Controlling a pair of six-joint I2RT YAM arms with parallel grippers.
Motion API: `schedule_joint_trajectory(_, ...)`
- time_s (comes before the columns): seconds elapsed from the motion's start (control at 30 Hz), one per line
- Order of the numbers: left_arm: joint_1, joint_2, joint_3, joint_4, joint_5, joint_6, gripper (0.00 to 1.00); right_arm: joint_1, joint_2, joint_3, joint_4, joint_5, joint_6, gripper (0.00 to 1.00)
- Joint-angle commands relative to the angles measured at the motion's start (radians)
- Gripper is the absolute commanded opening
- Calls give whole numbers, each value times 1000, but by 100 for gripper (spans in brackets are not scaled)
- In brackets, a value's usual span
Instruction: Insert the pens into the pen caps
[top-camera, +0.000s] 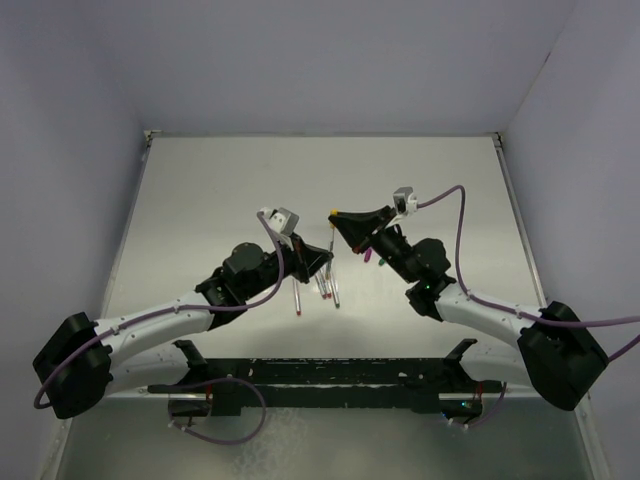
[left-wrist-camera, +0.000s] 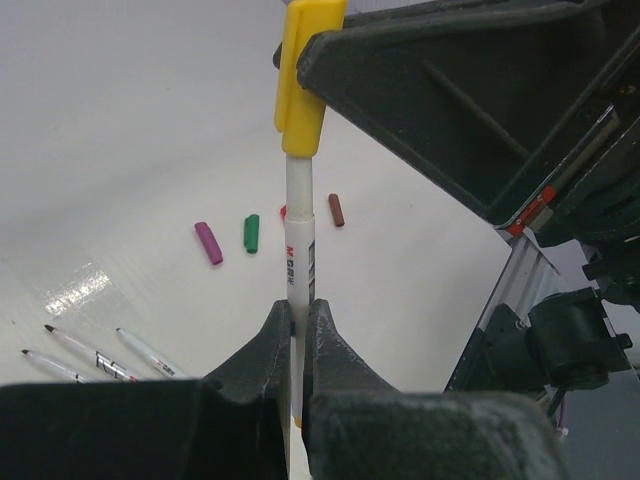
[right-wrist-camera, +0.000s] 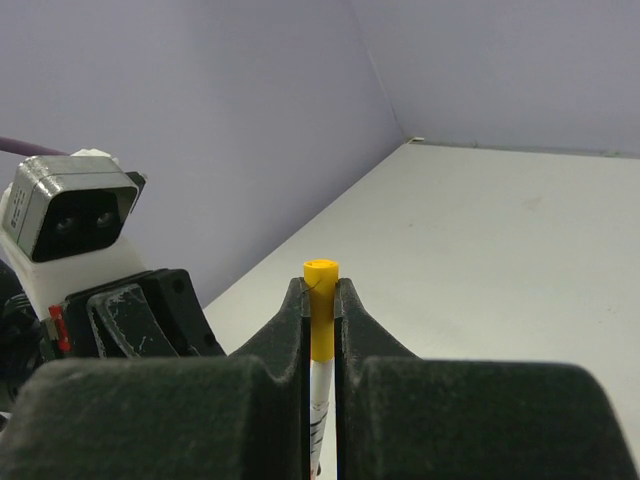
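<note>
The pen (left-wrist-camera: 298, 235), pinched in the left gripper (left-wrist-camera: 298, 312), meets the yellow cap (left-wrist-camera: 303, 95) pinched in the right gripper (right-wrist-camera: 321, 297); a skewed push could slip either.

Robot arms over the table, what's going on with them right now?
The left gripper is shut on a white pen and the right gripper is shut on a yellow cap, both held above the table. The pen's tip is inside the cap; I can't tell whether it is fully seated. A purple cap, a green cap, a red cap and some bare pens lie loose on the table.
</note>
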Motion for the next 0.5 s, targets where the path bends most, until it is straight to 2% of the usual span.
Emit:
schedule_joint_trajectory(0.0, -5, -13, 5, 94, -29, 1, 0, 4, 3, -11, 85, -23, 31, 0)
schedule_joint_trajectory(0.27, -5, -55, -5, 134, -73, 29, 0, 4, 5, -13, 53, -56, 32, 0)
schedule_joint_trajectory(0.47, -4, -57, -12, 191, -110, 55, 0, 2, 37, 10, 27, -151, 49, 0)
